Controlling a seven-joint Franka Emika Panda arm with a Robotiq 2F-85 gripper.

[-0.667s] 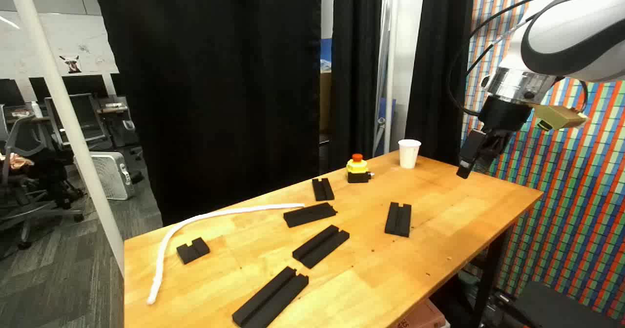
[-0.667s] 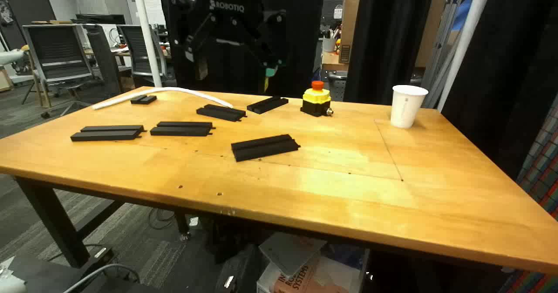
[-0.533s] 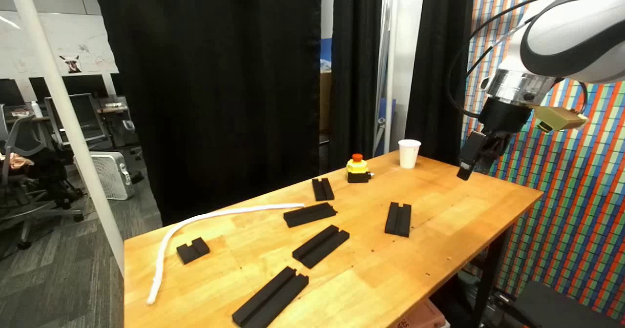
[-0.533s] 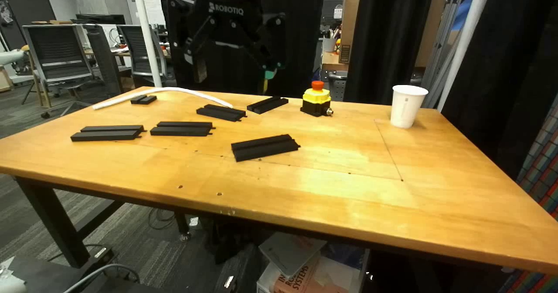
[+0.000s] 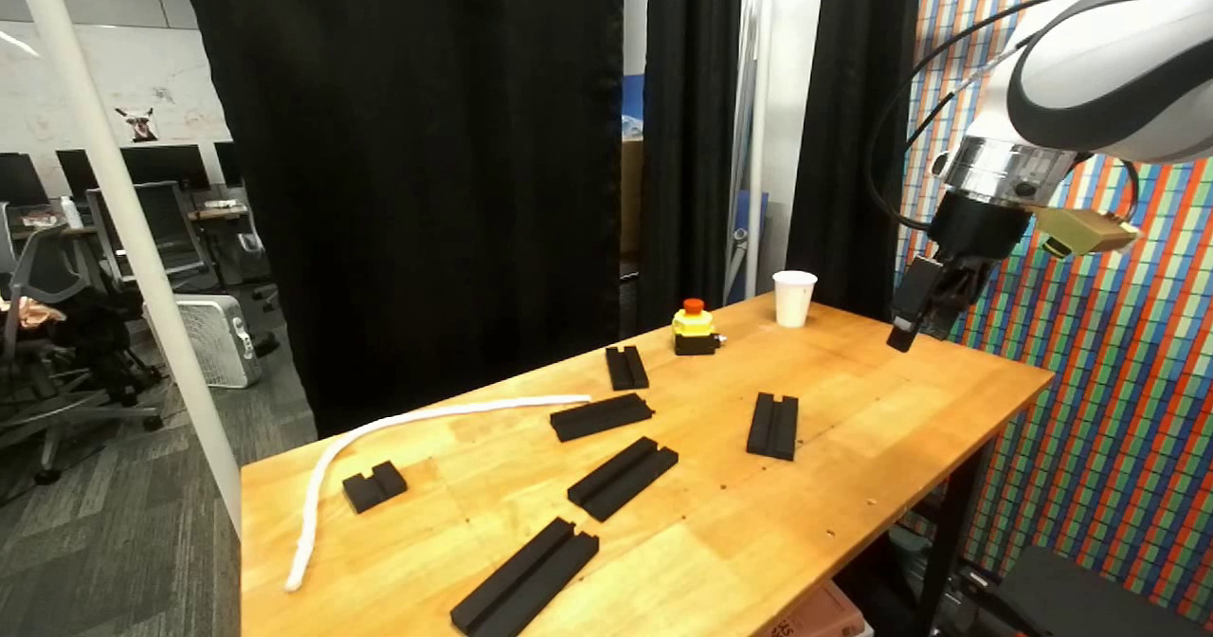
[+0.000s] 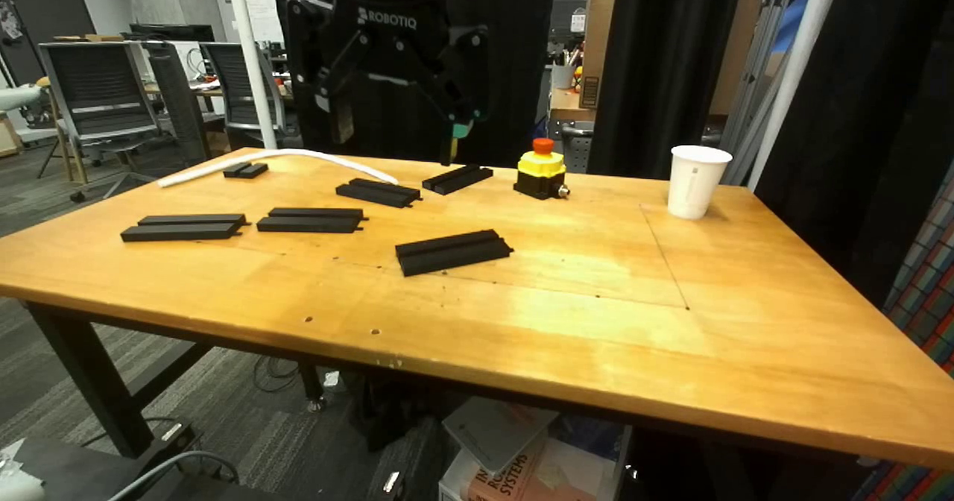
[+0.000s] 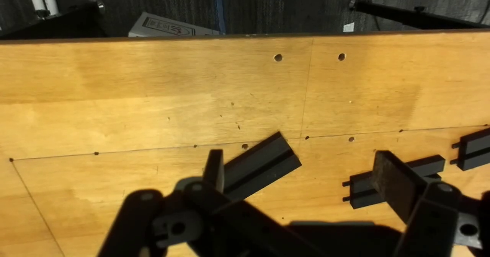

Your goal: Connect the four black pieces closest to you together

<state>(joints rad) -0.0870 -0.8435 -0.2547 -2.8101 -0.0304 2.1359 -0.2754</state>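
Wrist view: the hand (image 7: pixel 301 163), empty, with its two fingers (image 7: pixel 213 169) spread wide; on the worktop (image 7: pixel 115 73) below, the nearest black bar (image 7: pixel 264 165) shows between them, its lower-left end hidden behind one finger; its long axis runs obliquely, from lower left to upper right, whereas the line from fingertip to fingertip runs roughly straight across; a grasp over the bar's narrow width would therefore probably call for the hand to turn as well as descend; the second black bar (image 7: pixel 361 182) lies to the right, partly masked by the opposite finger, more nearly level, with its two prongs (image 7: pixel 346 183) directed leftward, toward the nearest black bar; the third black bar (image 7: pixel 475 148) enters at the right edge. In an exterior view the nearest black bar (image 5: pixel 772 426) lies below and to the left of the raised hand; in both exterior views every bar lies flat and unjoined, so that the work appears to be at its outset; the fourth black bar (image 6: pixel 378 192) is judged to be that just beside the tip of the white strip (image 6: pixel 291 152); whether the two touch cannot be told; its identity is less certain than that of the other three.
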